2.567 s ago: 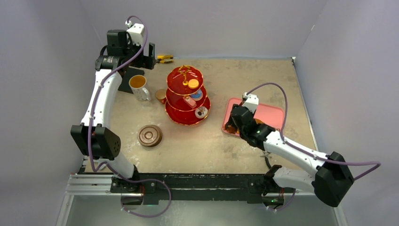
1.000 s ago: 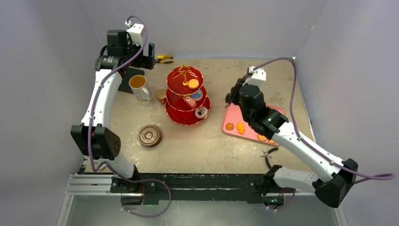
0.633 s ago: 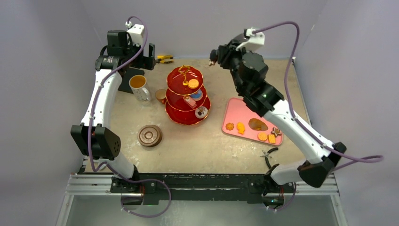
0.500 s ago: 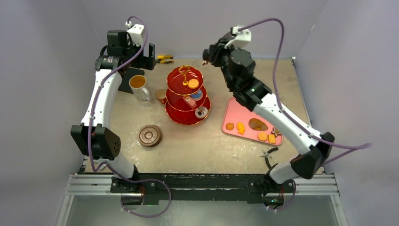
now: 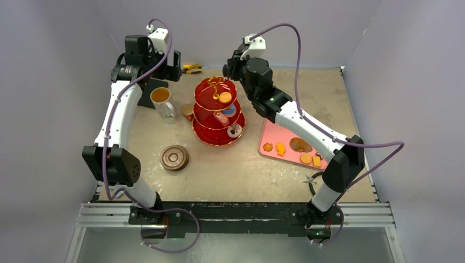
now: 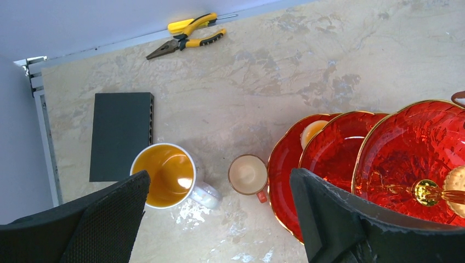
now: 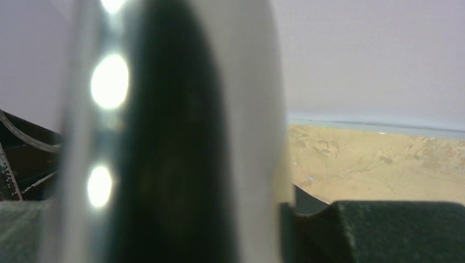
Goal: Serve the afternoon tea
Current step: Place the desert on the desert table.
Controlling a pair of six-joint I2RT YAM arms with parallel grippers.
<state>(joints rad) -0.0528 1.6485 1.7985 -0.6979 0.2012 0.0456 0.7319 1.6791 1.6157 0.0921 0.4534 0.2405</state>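
Note:
The red three-tier stand (image 5: 204, 129) with gold rims stands mid-table, with pastries (image 5: 225, 97) on its tiers. My right gripper (image 5: 229, 68) hovers just behind the stand's gold handle, shut on shiny metal tongs (image 7: 175, 164) that fill the right wrist view as a blur. My left gripper (image 5: 175, 66) hangs open high at the back left. In the left wrist view this gripper (image 6: 219, 178) is above the white mug of amber tea (image 6: 163, 175), the small copper cup (image 6: 248, 174) and the stand (image 6: 417, 148). Brown saucers (image 5: 175, 158) lie stacked front left.
A pink tray (image 5: 323, 134) with several orange and brown biscuits (image 5: 300, 145) lies right of the stand. Black-handled pliers (image 5: 313, 181) rest near the front right. Yellow pliers (image 6: 189, 35) lie at the back wall, with a black block (image 6: 122, 134) behind the mug.
My right arm has risen from the pink tray's left end and swung back and left to the top of the stand, carrying the tongs. The left arm has not moved.

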